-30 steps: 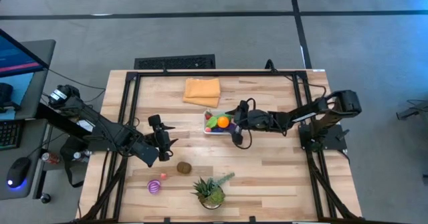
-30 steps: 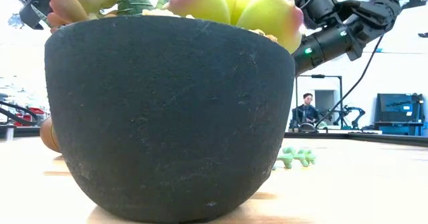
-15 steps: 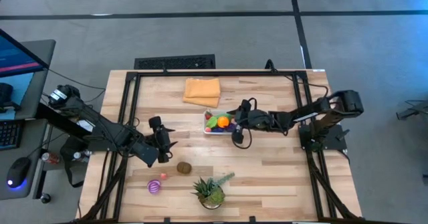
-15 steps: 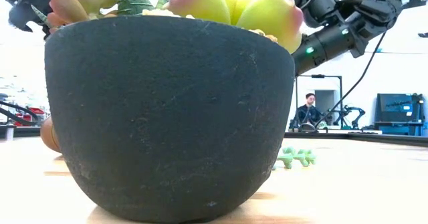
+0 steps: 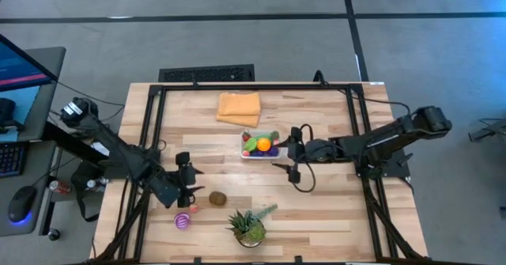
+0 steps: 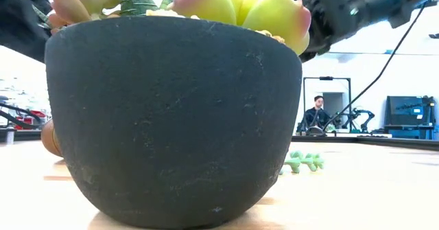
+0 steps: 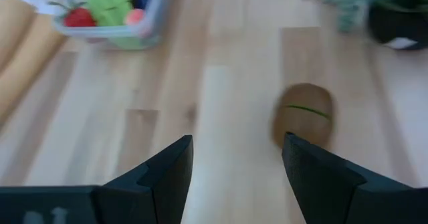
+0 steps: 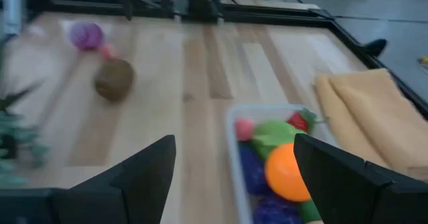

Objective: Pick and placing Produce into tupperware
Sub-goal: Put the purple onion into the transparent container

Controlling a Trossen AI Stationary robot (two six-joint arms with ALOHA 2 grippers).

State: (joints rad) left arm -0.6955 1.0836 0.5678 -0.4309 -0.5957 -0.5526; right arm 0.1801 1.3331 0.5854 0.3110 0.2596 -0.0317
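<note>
Brown kiwi toy lies loose beside the potted plant; likely light, rigid, rounded and prone to roll, so pinch it across the short middle. Left gripper sits just beside it, fingers apart and empty; right gripper hangs just beside the tupperware, apart, empty. Bare wooden table, lab room with a seated person behind.

High overhead; low behind pot; wrists share tub.
</note>
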